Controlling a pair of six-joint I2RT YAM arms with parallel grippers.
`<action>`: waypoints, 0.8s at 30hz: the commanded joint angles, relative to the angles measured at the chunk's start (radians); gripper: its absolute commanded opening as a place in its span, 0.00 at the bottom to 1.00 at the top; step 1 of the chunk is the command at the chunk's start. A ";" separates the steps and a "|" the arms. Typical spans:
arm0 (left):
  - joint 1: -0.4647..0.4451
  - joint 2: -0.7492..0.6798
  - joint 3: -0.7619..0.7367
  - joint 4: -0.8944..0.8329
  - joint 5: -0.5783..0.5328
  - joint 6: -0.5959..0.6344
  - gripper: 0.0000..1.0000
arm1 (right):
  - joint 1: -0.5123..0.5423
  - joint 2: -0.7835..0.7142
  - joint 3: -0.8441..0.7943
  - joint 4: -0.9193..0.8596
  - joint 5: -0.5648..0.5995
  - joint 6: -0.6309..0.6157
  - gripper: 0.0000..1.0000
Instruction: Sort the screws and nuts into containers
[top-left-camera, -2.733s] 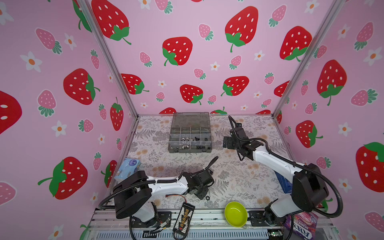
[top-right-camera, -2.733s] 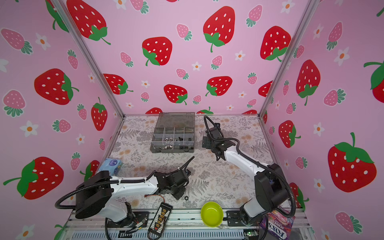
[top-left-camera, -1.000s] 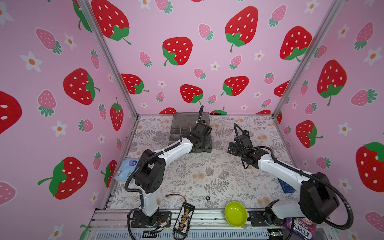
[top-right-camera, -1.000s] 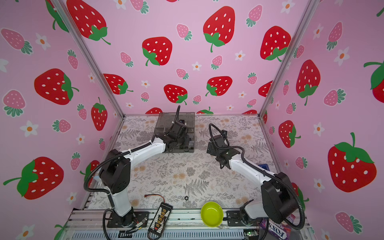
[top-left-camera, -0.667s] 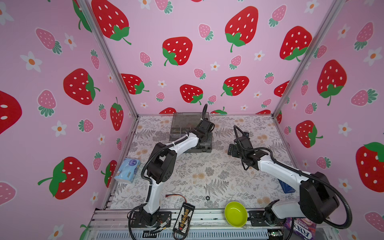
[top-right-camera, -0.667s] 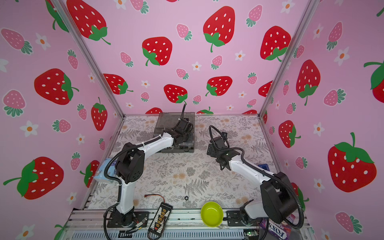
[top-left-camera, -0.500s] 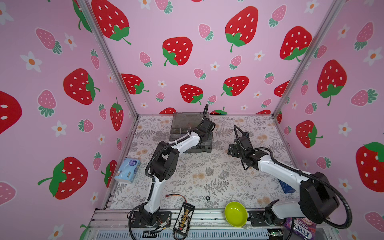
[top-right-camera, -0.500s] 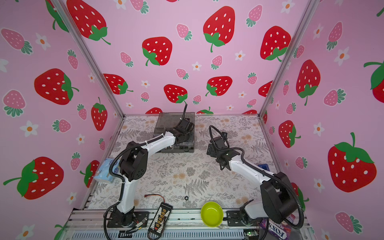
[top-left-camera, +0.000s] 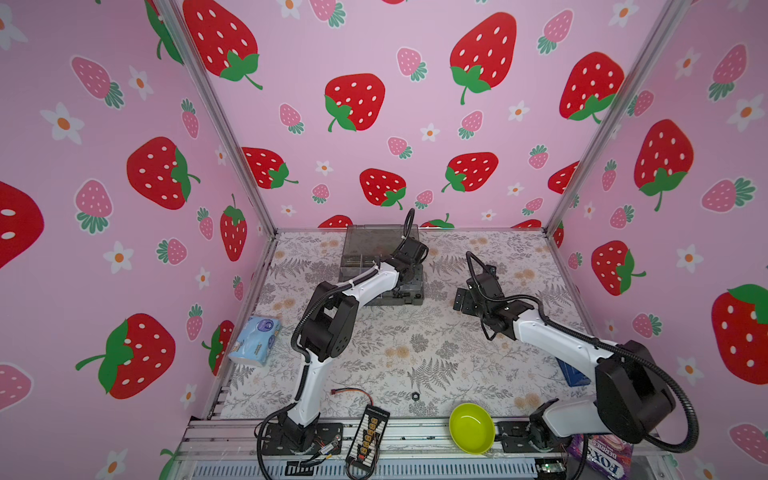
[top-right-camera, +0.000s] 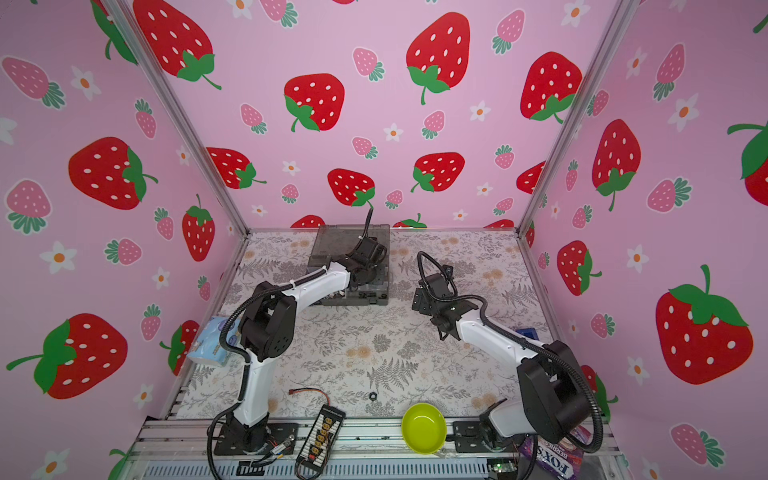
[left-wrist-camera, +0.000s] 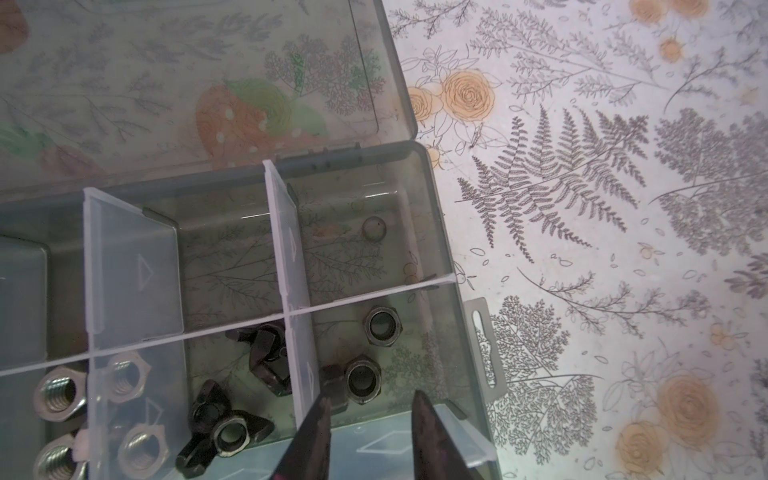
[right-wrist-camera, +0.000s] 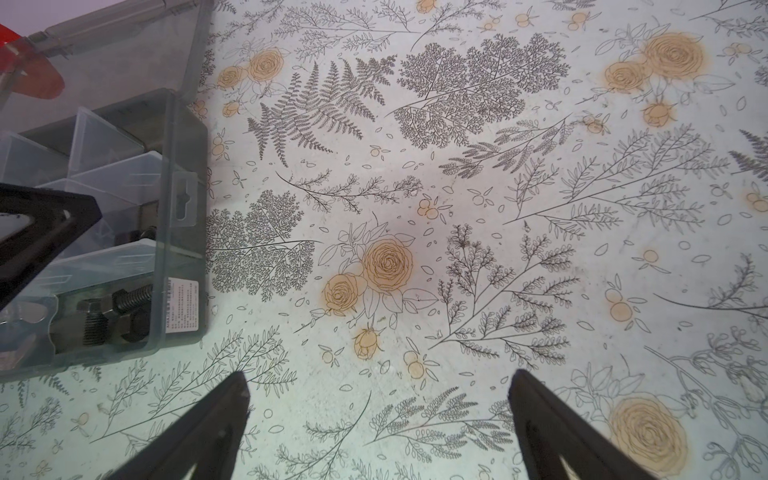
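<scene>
The smoky-grey organizer box (top-left-camera: 365, 245) lies open at the back of the table, its compartments being the containers. My left gripper (left-wrist-camera: 370, 395) hovers over the box's end compartment, jaws open with nothing between them. Two black hex nuts (left-wrist-camera: 382, 326) (left-wrist-camera: 363, 381) lie there, one just beyond the fingertips. Black wing nuts (left-wrist-camera: 266, 353) fill the neighbouring compartment and silver nuts (left-wrist-camera: 58, 392) the one after. Black screws (right-wrist-camera: 120, 307) rest in a corner compartment. One black nut (top-left-camera: 414, 395) lies loose near the table's front. My right gripper (right-wrist-camera: 378, 373) stands wide open and empty over bare mat, right of the box.
A lime-green bowl (top-left-camera: 471, 428) and a black connector strip (top-left-camera: 368, 432) sit on the front rail. A red-and-black wire (top-left-camera: 349, 392) lies near the loose nut. A tissue pack (top-left-camera: 254, 340) is at the left wall, a blue box (top-left-camera: 573, 372) at the right.
My left arm swung from the table's front up to the box, and its jaws have just parted over the end compartment. The right gripper shifted slightly and stayed open.
</scene>
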 joint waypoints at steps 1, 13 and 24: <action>0.000 -0.023 0.012 -0.013 -0.017 0.006 0.41 | -0.005 0.002 -0.011 0.002 0.000 0.014 1.00; -0.018 -0.213 -0.081 0.027 -0.020 0.022 0.61 | 0.001 -0.022 -0.007 -0.035 0.002 0.001 1.00; -0.024 -0.442 -0.272 0.080 -0.055 -0.003 0.95 | 0.013 -0.045 -0.015 -0.051 0.014 -0.006 1.00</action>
